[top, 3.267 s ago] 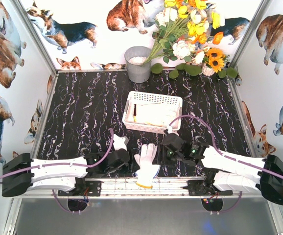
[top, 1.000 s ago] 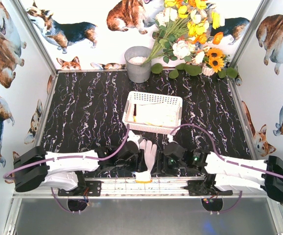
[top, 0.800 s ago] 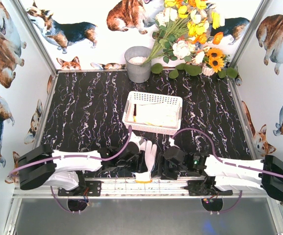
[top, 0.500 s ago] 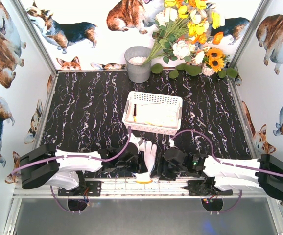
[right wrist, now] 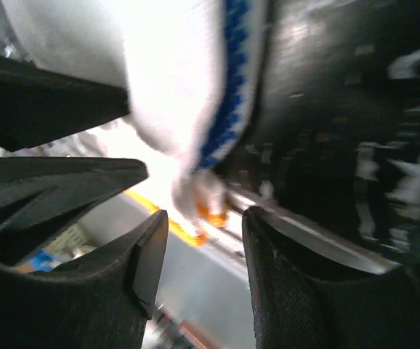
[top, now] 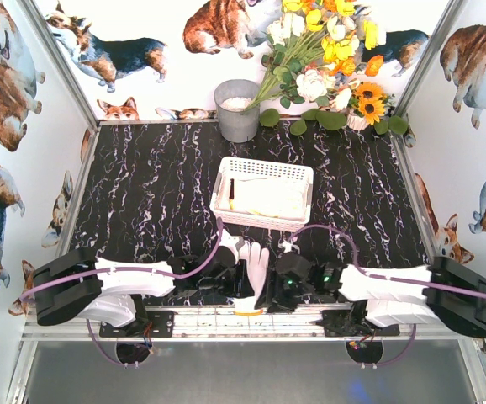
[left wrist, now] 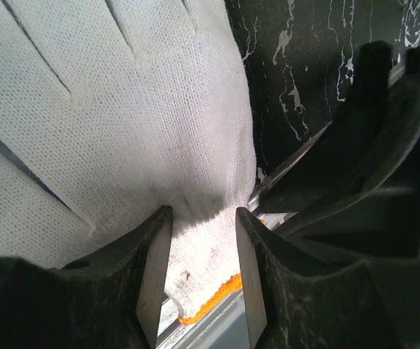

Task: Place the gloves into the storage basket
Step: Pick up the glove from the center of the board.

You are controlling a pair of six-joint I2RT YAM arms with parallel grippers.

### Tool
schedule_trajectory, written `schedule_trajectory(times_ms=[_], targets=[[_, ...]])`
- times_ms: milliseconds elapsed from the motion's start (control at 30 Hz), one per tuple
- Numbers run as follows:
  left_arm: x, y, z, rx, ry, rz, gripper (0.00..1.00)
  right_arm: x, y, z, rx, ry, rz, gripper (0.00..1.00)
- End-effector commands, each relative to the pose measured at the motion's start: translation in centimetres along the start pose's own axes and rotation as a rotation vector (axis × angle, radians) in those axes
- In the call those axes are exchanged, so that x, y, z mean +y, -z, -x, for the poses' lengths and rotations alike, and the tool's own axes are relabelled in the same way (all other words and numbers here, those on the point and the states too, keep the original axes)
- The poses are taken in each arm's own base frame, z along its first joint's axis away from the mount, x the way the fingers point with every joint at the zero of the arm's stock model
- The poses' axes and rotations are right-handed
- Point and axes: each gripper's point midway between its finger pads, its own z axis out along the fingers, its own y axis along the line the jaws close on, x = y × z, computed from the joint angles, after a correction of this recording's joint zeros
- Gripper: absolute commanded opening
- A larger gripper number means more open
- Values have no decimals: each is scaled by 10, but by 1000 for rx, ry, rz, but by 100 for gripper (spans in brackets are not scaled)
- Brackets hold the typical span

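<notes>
Where the black marble-patterned table [top: 142, 194] meets the metal rail at its near edge, one cream-white knitted glove [top: 256, 265] with an orange cuff edge lies between the two arms. Its fingers point to the far side and its cuff reaches onto the rail. The left gripper [left wrist: 201, 254] is clenched on this glove from the left: in the left wrist view the fabric just above the cuff is puckered between the two black fingers [left wrist: 155, 276]. The right gripper [right wrist: 199, 229] is just beside the right edge of the glove, where blue dots show. Its jaws stand apart and grasp nothing. The orange cuff edge is seen in the gap, but that view is blurred and I cannot tell if a finger touches it. The white rectangular plastic storage basket [top: 223, 181] with lattice sides stands farther out, near the middle of the table, apart from the glove. Other pale gloves [top: 268, 198] lie inside it. A grey round metal bucket [top: 237, 118] stands beyond the basket, at the far wall.
</notes>
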Motion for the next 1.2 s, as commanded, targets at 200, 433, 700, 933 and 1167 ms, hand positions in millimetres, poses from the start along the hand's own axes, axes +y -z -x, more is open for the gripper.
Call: schedule_trajectory(times_ms=[200, 433, 700, 933, 1167], targets=[[18, 1, -14, 40, 8, 39, 36, 22, -26, 7, -23, 9, 79, 45], [21, 8, -12, 16, -6, 41, 37, 24, -22, 8, -43, -3, 87, 25], [7, 23, 15, -75, -129, 38, 42, 40, -6, 18, -101, 4, 108, 0], [13, 53, 48, -256, -199, 94, 52, 46, 1, 23, -117, -9, 110, 0], [6, 79, 67, -340, -309, 97, 64, 46, 11, 29, -88, -53, 104, 0]])
